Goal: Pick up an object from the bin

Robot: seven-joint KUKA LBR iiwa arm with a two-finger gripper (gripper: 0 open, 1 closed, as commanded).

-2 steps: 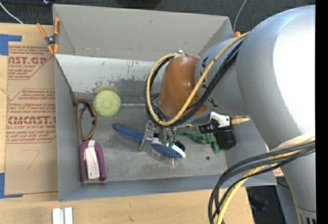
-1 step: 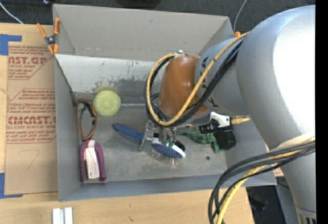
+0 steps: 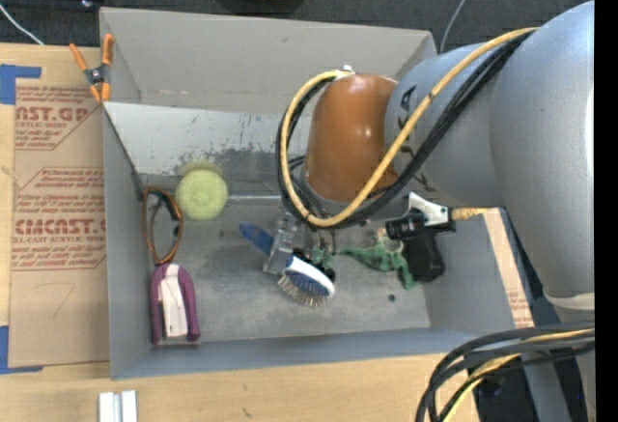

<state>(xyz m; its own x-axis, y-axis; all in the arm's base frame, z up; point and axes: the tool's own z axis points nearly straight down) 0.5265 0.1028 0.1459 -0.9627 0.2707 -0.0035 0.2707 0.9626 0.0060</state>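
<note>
The gripper sits low against the blue-handled, white-headed bristle brush, right of and below the fuzzy yellow-green tennis ball (clenched or released, I cannot tell). A purple-and-white plastic case lies below the ball.

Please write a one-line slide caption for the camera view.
Gripper low in the grey bin by a blue-and-white brush; a yellow-green ball lies apart.
</note>
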